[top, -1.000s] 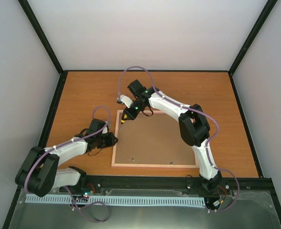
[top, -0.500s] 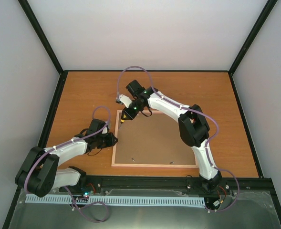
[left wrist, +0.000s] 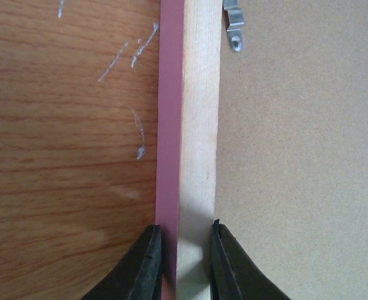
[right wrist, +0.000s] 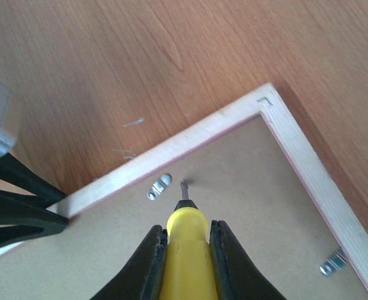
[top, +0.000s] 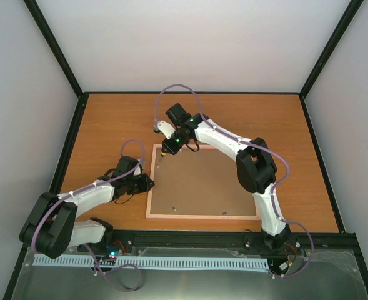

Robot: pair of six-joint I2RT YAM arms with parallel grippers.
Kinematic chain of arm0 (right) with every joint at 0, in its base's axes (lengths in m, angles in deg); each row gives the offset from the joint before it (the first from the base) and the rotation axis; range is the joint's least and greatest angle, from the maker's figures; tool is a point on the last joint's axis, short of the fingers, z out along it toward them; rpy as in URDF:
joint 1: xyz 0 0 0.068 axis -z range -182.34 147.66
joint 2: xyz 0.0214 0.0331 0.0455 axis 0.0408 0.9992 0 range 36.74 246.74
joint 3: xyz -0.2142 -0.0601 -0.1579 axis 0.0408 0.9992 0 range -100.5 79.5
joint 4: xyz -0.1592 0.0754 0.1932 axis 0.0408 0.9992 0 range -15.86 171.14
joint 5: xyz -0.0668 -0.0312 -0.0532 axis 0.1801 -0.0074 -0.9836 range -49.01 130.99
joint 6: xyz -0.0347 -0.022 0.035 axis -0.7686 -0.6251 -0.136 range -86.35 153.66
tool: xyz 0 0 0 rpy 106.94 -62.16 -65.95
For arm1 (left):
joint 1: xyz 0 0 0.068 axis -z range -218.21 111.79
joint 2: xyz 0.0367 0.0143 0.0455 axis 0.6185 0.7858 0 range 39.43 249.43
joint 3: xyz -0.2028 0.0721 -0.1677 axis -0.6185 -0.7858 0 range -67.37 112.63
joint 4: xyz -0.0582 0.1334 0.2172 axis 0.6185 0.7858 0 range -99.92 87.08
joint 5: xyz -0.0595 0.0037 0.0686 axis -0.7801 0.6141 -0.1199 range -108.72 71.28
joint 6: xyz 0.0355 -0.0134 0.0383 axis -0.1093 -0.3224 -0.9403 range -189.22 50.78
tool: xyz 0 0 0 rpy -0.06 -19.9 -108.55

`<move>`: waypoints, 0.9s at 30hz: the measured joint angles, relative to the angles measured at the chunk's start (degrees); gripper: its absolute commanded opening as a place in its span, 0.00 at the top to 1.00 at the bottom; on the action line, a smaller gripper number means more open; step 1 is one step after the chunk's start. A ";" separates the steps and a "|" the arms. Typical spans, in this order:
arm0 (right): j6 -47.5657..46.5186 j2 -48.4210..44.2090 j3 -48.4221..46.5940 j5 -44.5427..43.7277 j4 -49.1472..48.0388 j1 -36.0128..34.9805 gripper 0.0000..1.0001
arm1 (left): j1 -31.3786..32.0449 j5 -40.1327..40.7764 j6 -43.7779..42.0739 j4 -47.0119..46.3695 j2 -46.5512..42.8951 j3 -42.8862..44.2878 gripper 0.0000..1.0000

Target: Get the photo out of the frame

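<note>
**Early stage: nothing out yet**

Photo unseen, presumably under the brown fibreboard backing (top: 202, 184) of the thin pink rectangular frame (top: 202, 216), face down at the middle of the surface (top: 109, 125). Left tool (left wrist: 184, 234) clamped on its left rail; right tool (right wrist: 187, 226) gripping a yellow-handled screwdriver (right wrist: 181, 262), tip beside a metal clip (right wrist: 160, 186).

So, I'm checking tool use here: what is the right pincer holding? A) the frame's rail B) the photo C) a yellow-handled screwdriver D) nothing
C: the right pincer is shut on a yellow-handled screwdriver, its tip just beside a metal clip on the brown backing board.
</note>
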 measured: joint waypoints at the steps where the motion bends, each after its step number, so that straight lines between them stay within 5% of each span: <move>1: -0.07 -0.50 0.35 -0.68 0.22 0.00 0.97 | 0.00 -0.02 0.00 0.00 0.00 0.00 0.99; 27: -3.04 -1.40 -0.87 5.31 1.79 -0.15 0.97 | 0.00 0.04 0.50 0.37 -1.14 -0.66 0.99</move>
